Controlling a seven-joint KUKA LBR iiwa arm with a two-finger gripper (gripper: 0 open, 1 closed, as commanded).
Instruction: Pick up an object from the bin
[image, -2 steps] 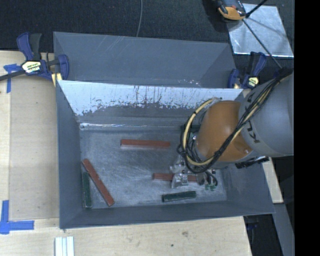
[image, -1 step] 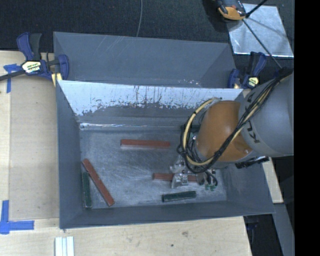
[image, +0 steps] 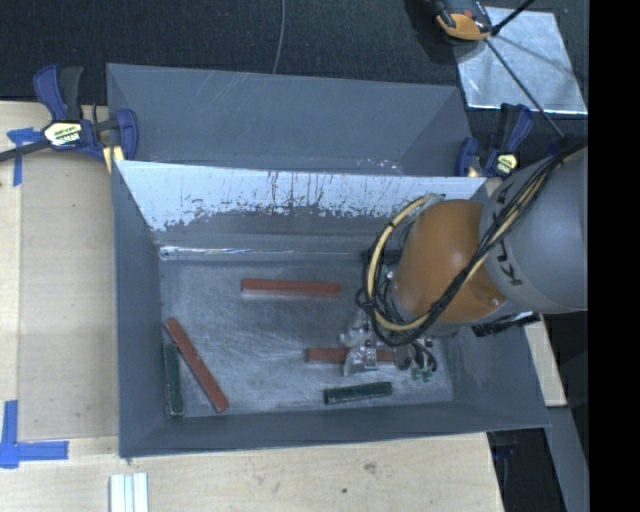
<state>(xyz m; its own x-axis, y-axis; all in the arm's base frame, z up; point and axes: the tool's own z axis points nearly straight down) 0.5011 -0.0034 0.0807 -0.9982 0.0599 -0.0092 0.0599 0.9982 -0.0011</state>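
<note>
1. Grey metal bin (image: 135, 330). The largest thing I have in view, with sloped walls and a flat, scuffed floor. Five loose bars lie spread across it and none is stacked on another.

2. Arm (image: 545, 240), with its orange cover (image: 445, 260) and cables. It reaches in from the right and hangs over the right half of the floor.

3. Slanted red-brown bar (image: 195, 365). The longest piece, lying flat at the left of the floor. The left dark green bar (image: 174, 380) lies just beside it along the foot of the left wall.

4. Upper red-brown bar (image: 290, 288). Flat, mid-floor toward the back wall, apart from the gripper (image: 362, 352).

5. Front dark green bar (image: 358, 394). It lies along the front of the floor, near the gripper but clear of it.

6. Gripper. It is low over the floor, right of centre and toward the front. I cannot tell whether the claw is apart, together or clamped on anything, because cables and the cover crowd it.

7. Short red-brown bar (image: 322, 354). I take this to be the task's thing. It lies right of centre on the floor, its middle under the gripper and some of it showing on both sides.
   - Handling: the bar is thin and flat on the metal, so I judge the claw should close across its narrow width and right down at the floor. I would then lift straight up and keep off the front dark green bar. A grip this near the middle should keep the bar level.
   - Look: a small straight-edged strip, matt rust-brown, lying level and roughly parallel to the front wall.
</note>
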